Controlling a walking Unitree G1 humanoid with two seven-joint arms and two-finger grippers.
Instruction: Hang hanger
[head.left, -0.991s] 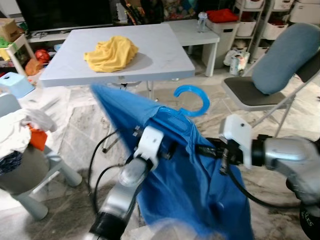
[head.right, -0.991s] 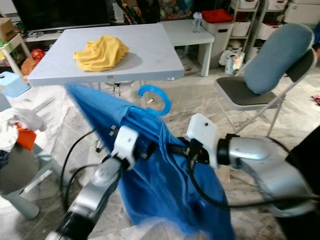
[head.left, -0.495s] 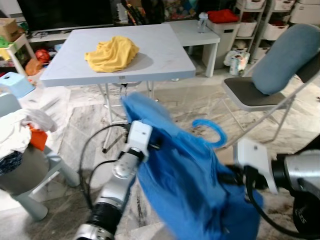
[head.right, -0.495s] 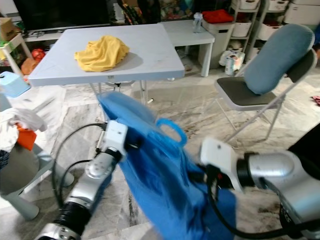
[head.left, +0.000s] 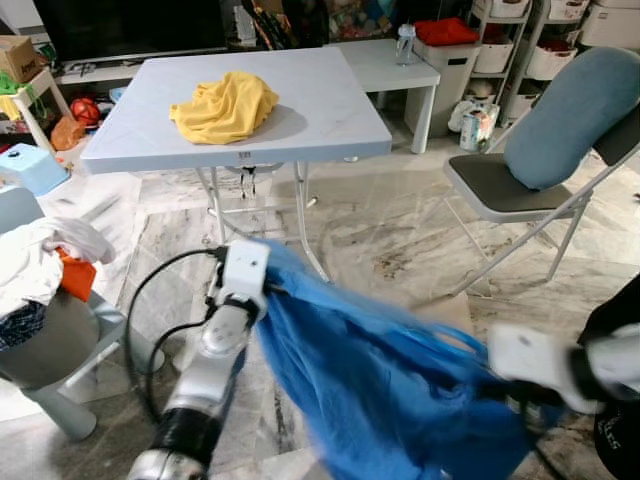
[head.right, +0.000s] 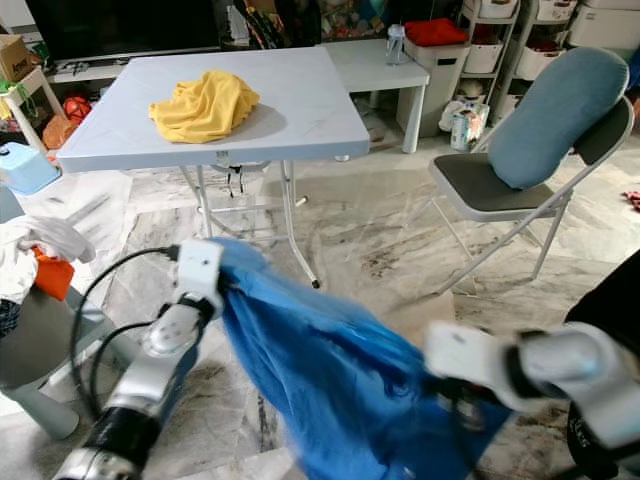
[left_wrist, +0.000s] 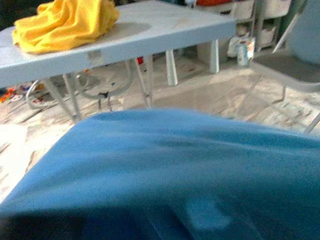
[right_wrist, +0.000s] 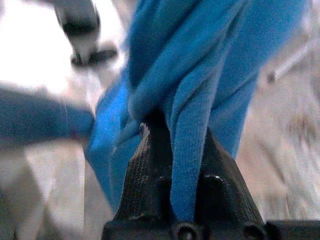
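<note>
**A:** What does this step call for, as you read it?

**B:** Carrying the load steadily, I'd say. The blue garment (head.left: 380, 380) is stretched between the two arms. The right pincer (right_wrist: 186, 165) has its two black fingers (right_wrist: 145, 170) closed narrowly on a fold of that cloth, which runs up between them. The left pincer (head.left: 262, 290) is at the garment's other end, but the cloth drapes over it, so I cannot tell whether it is wide or narrow.

**A:** And the hanger?

**B:** Its blue hook sticks out of the garment, close to the right pincer. The right arm is blurred, so I'd slow it down, keep both pincers level and the cloth taut, so nothing slips out or drags on the marble floor (head.left: 380, 230) under them.

**A:** Anything to steer clear of?

**B:** The grey desk (head.left: 330, 110) with the yellow cloth (head.left: 225, 105) stands well beyond the left pincer, and the folding chair (head.left: 520, 180) is ahead of the right one. No rail is in view, so it needs finding first.

**A:** Any writing to read?

**B:** There's a small label on the desk's front edge, too small to read. Nothing else legible.
</note>
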